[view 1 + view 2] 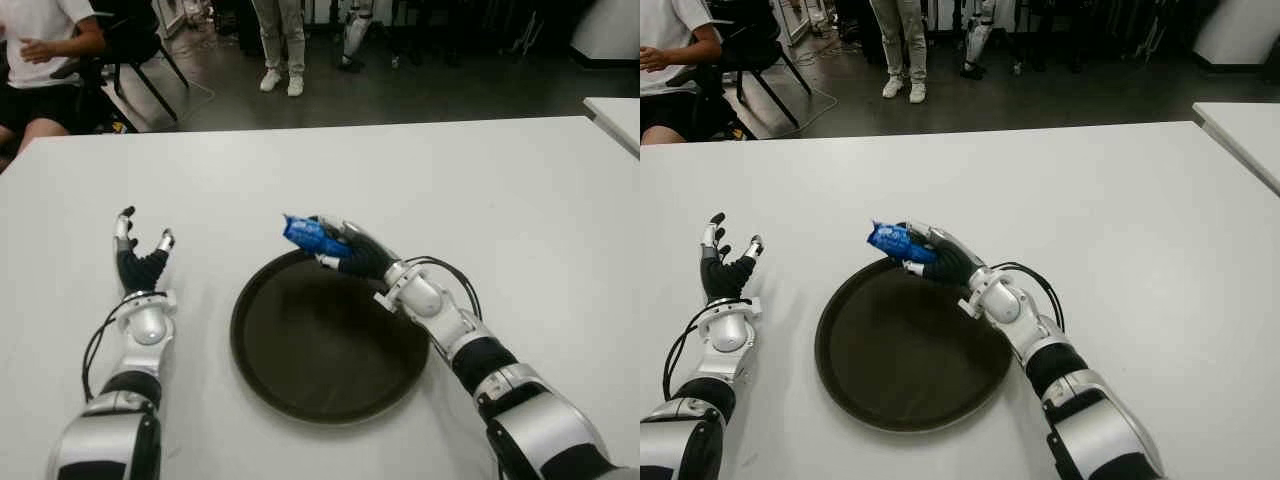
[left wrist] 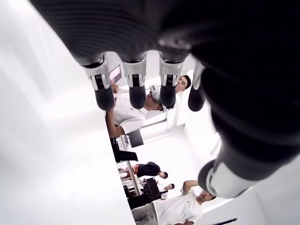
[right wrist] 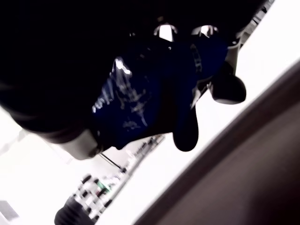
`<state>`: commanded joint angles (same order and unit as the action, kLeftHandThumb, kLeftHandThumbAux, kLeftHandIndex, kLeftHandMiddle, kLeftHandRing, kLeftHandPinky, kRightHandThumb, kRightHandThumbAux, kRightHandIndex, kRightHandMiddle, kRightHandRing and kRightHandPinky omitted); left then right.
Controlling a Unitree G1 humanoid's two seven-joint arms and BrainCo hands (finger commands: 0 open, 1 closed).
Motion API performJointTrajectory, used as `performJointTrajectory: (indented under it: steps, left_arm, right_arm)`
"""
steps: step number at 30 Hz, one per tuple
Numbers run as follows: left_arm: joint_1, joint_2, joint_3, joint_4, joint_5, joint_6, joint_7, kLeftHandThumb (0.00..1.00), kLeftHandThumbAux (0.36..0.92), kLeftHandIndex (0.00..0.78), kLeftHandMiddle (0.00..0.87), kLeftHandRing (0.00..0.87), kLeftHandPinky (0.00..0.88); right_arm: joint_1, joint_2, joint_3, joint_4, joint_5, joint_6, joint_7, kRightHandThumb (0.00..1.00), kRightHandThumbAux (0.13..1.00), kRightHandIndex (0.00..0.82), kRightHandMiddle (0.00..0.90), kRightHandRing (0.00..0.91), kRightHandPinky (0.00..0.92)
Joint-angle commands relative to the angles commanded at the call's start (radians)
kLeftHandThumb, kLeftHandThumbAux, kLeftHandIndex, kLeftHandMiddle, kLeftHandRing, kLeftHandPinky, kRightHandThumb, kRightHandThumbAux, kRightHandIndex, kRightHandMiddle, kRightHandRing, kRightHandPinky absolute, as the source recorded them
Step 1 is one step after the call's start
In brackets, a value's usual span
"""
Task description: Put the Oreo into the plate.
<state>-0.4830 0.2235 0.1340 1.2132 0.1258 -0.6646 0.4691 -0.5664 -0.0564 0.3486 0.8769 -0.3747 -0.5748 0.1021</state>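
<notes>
The right hand (image 1: 350, 252) grasps the Oreo (image 1: 312, 236), a blue packet, its fingers curled around the wrapper. In the right wrist view the packet (image 3: 140, 103) sits pinched between the dark fingers, with the plate's rim (image 3: 243, 136) close below. Hand and packet are over the plate (image 1: 330, 345) at about its 12 o'clock edge; the packet's free end points toward 10 o'clock, past the rim. Whether the packet touches the plate cannot be told.

The dark round plate lies on the white table (image 1: 500, 190), in front of the robot.

The left hand (image 1: 140, 258) shows at the plate's 9 o'clock, apart from it, fingers spread and holding nothing; its wrist view shows the fingertips (image 2: 104, 96) extended and empty.

Beyond the table's far edge, a seated person (image 1: 40, 60) is at 11 o'clock and another person's legs (image 1: 280, 40) stand near 12 o'clock.
</notes>
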Motion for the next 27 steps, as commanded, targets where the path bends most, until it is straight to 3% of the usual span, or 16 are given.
performJointTrajectory:
  steps: [19,27]
  left_arm:
    - [0.007,-0.017,0.03,0.003,-0.041,0.009,-0.027,0.0,0.743,0.049,0.051,0.034,0.036]
    - [0.01,-0.014,0.027,0.009,-0.033,0.015,-0.018,0.0,0.712,0.037,0.046,0.029,0.033]
  right_arm:
    - [0.006,-0.008,0.036,0.024,-0.007,0.036,0.085,0.855,0.675,0.407,0.528,0.848,0.851]
    - [0.009,-0.013,0.033,0.037,-0.007,0.075,0.103,0.855,0.675,0.408,0.526,0.843,0.844]
